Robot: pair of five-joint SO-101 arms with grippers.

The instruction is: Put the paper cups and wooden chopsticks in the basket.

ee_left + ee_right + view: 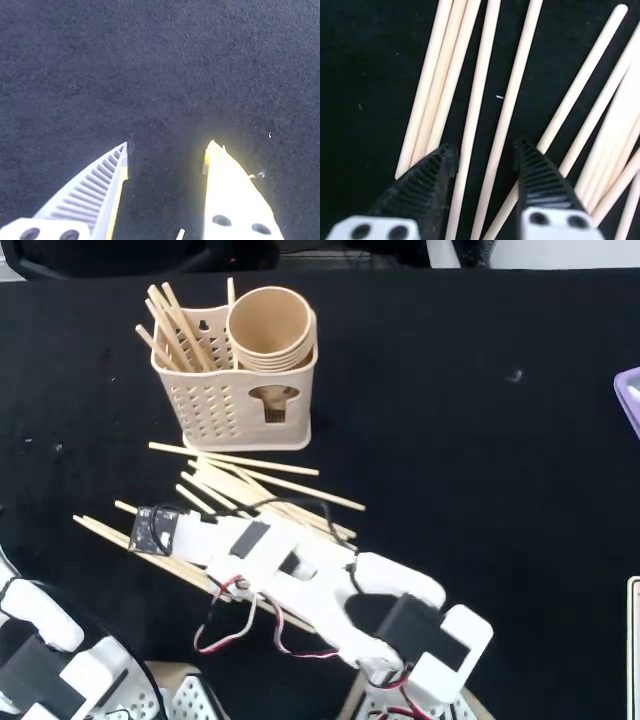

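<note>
Wood on the cloth: the loose chopsticks (pixel 250 485) lie in a criss-crossed heap on the table (pixel 480 490), just on the near side of the basket and left of the middle, with one long pair reaching toward the near-left corner.
Why they lie so: I judge they are the part of the job not yet done, and being flat and overlapping they will have to be picked out a few at a time.
Right claw: my right gripper (pixel 482 150) is low over the heap with its black jaws spread. Two sticks run lengthwise through the gap, so I read it as lined up for a pinch, with nothing held yet.
Basket: the cream, perforated basket (pixel 235 410) stands upright toward the far edge, left of centre, and is split into two compartments.
Basket, left compartment: a bunch of standing chopsticks (pixel 180 330) leans outward over the rim.
Basket, right compartment: the paper cups (pixel 270 330) are nested in one stack, mouths up.
Left claw: my left gripper (pixel 169 145) has its jaws apart and empty above bare black cloth, parked by the near-left corner, out of the other arm's way.
Far right edge: a purple object (pixel 630 400) pokes in, well apart from everything.
</note>
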